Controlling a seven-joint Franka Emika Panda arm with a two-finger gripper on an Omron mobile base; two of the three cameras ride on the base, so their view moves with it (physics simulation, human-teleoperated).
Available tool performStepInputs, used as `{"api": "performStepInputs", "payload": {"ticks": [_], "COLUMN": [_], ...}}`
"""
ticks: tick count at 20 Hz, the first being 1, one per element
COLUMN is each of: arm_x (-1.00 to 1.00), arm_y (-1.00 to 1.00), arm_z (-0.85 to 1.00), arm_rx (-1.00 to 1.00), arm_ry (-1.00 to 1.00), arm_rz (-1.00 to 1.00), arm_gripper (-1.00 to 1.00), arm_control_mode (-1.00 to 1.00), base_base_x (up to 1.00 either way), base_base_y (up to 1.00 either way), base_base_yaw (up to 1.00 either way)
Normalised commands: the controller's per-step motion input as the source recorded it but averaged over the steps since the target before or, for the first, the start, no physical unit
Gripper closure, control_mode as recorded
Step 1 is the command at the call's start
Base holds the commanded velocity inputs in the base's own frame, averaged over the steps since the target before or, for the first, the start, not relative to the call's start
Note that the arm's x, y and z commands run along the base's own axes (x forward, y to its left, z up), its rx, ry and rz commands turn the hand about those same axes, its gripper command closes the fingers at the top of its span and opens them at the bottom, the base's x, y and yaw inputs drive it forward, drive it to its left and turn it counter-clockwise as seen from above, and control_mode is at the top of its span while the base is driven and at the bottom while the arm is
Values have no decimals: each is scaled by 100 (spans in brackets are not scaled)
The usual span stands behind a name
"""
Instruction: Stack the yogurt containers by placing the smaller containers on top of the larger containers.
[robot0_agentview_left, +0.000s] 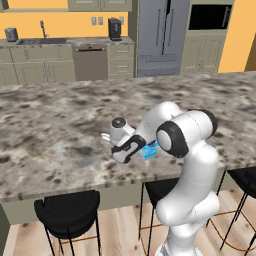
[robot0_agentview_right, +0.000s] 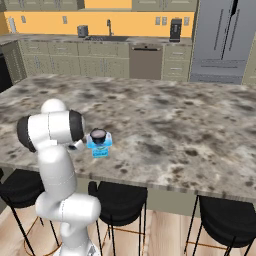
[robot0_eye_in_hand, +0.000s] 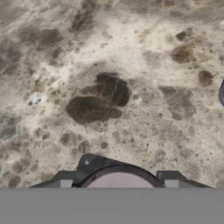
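You have a cup (robot0_eye_in_hand: 120, 178) between the jaws: in the hand view its round pale top sits between the two fingertips (robot0_eye_in_hand: 65, 181), which pinch its sides. Judge it light, stiff and smooth-walled, so it may slip or tip; hold it across the widest part of the wall, level. The box (robot0_agentview_right: 99, 147) stands near the counter's (robot0_agentview_right: 190, 125) front edge, and another cup (robot0_agentview_right: 99, 136) already rests on its top. Your arm is folded low, elbow up, with the gripper (robot0_agentview_left: 116, 150) reaching left just above the counter, beside the box (robot0_agentview_left: 149, 150).
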Motion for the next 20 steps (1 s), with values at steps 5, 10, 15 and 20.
{"api": "performStepInputs", "payload": {"ticks": [5,10,15,20], "arm_x": [-9,-6,-1,-1], "arm_y": [-18,-18,-1,0], "arm_z": [46,43,48,54], "arm_rx": [6,0,0,0], "arm_ry": [-3,0,0,0], "arm_rz": [0,0,1,0], "arm_gripper": [100,100,100,100], "arm_control_mode": [-100,-100,-100,-100], "base_base_x": [0,0,0,0], "base_base_y": [0,0,0,0], "base_base_yaw": [0,0,0,0]}}
